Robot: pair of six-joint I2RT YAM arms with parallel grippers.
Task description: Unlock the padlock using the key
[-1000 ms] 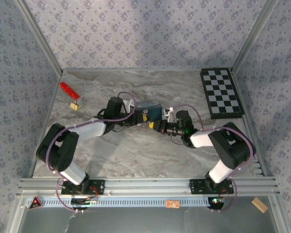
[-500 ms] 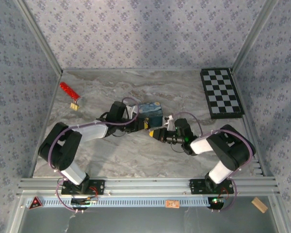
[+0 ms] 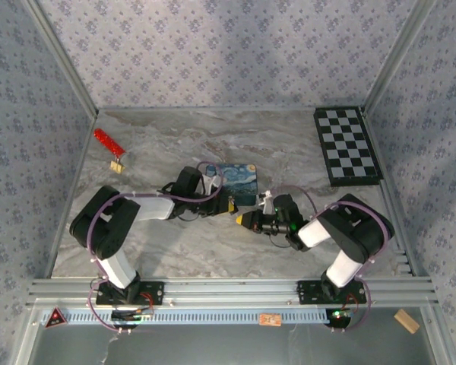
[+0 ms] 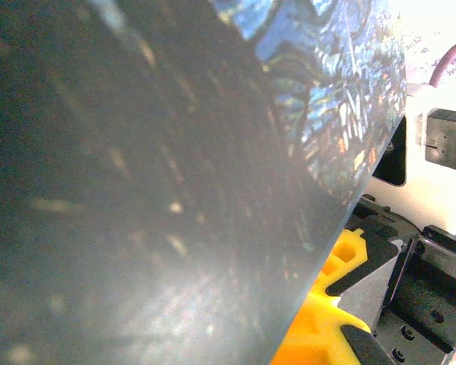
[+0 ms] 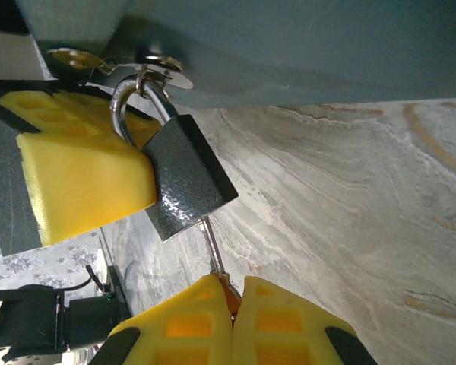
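Close-up, right gripper pinching key, apparently inside padlock

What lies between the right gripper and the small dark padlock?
The right wrist view shows a thin silver key there: the right gripper is shut on it, and its shaft runs into the small dark padlock.

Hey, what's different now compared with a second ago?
Both arms drew back toward the near edge. The right gripper, shut on the key in the padlock, and the left gripper came nearer. The blue box came with them, its painted top showing more. Nothing was visibly grabbed or released. The red strip and checkerboard stayed put.
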